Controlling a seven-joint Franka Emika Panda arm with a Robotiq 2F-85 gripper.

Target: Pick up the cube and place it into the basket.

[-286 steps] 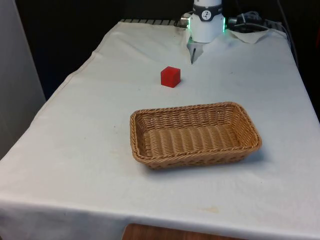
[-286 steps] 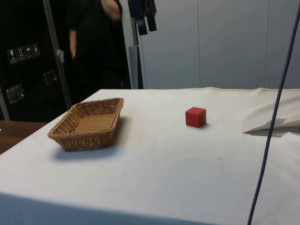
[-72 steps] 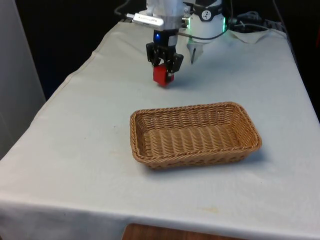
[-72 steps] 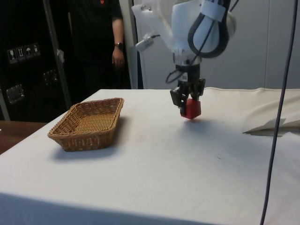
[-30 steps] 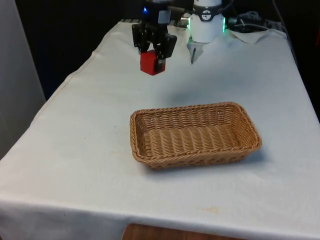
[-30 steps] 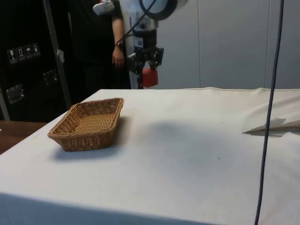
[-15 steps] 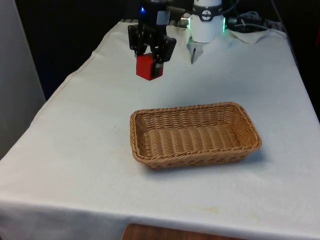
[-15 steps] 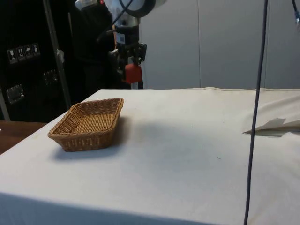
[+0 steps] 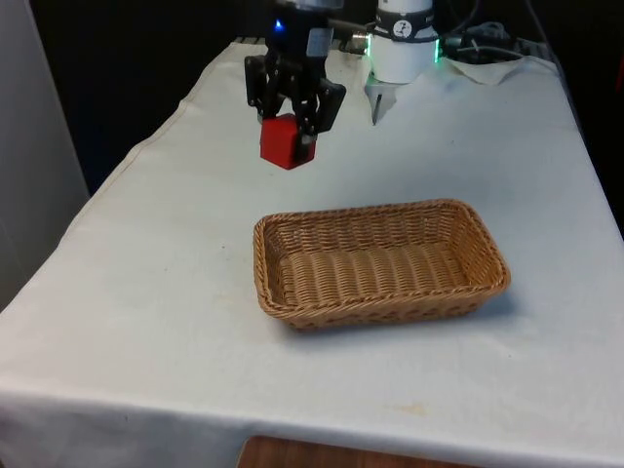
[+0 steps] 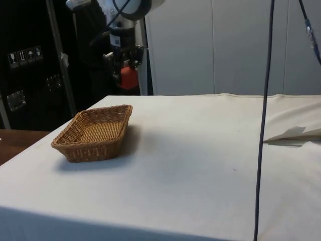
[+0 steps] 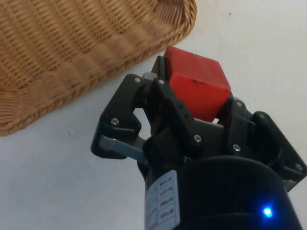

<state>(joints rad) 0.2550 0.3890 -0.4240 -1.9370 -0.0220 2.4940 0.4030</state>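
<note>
The red cube [image 9: 282, 142] hangs in the air, pinched between the black fingers of my gripper [image 9: 289, 136], which is shut on it. In the side view the cube [image 10: 128, 78] and gripper [image 10: 123, 68] float well above the table, just beyond the far end of the wicker basket [image 10: 95, 131]. From the front the basket [image 9: 378, 260] lies nearer the camera and to the right of the held cube. The wrist view has the cube [image 11: 196, 87] tilted between the fingers [image 11: 165, 103], with a corner of the basket [image 11: 72, 48] to its upper left.
A person in dark clothes [image 10: 93, 50] stands behind the table by the side view's left. A cable [image 10: 263, 120] hangs down in front of the side camera. A folded piece of white cloth [image 10: 293, 133] lies at the side view's right.
The gripper has carried the cube further towards the basket, drifting to the side view's left and slightly lower in the front view. Its grip on the cube has stayed the same.
</note>
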